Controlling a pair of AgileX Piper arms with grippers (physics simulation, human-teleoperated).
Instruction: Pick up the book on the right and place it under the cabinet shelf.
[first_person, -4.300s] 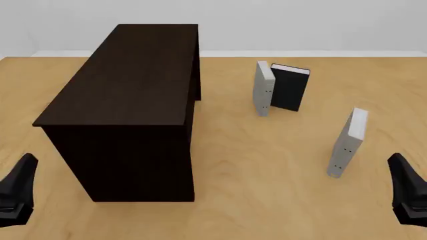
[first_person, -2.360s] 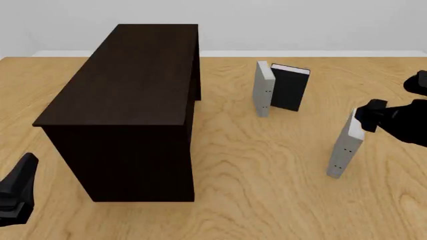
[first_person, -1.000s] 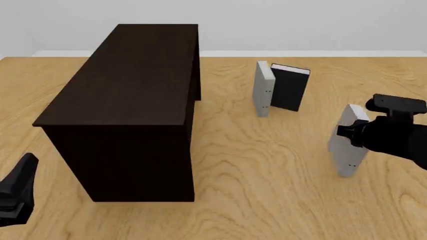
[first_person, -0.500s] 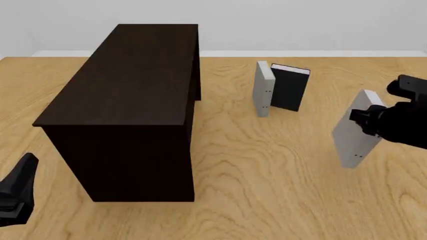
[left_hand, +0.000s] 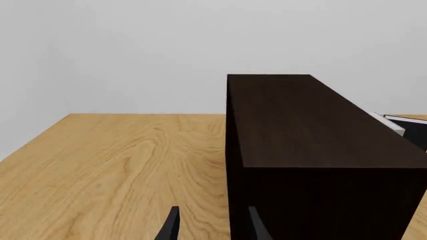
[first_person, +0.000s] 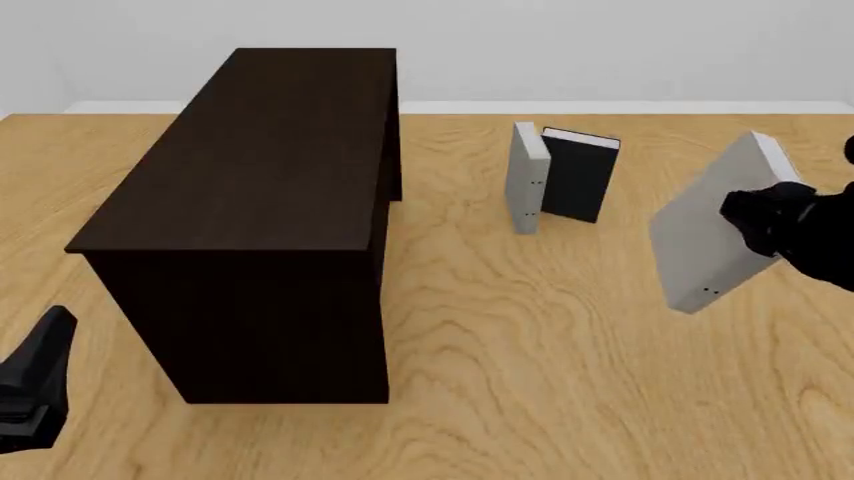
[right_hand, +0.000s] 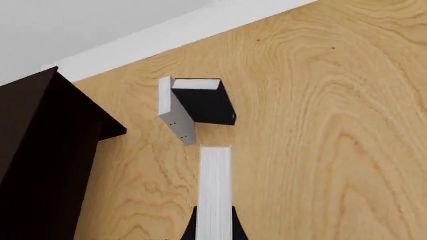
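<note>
The light grey book (first_person: 710, 238) hangs tilted above the table at the right, clear of the wood. My right gripper (first_person: 766, 214) is shut on its upper edge. In the right wrist view the book's white page edges (right_hand: 215, 186) run between the two fingers (right_hand: 191, 229). The very dark brown cabinet shelf (first_person: 254, 190) stands at the left, well apart from the book; it also shows in the left wrist view (left_hand: 313, 145) and the right wrist view (right_hand: 40, 165). My left gripper (left_hand: 212, 231) is open and empty, low at the front left (first_person: 34, 385) of the cabinet.
A second grey book (first_person: 527, 180) stands upright at the back middle with a black-covered book (first_person: 582, 176) leaning behind it; both show in the right wrist view, grey book (right_hand: 175, 116) and black book (right_hand: 208, 104). The wooden table (first_person: 534, 380) ends at a white wall behind.
</note>
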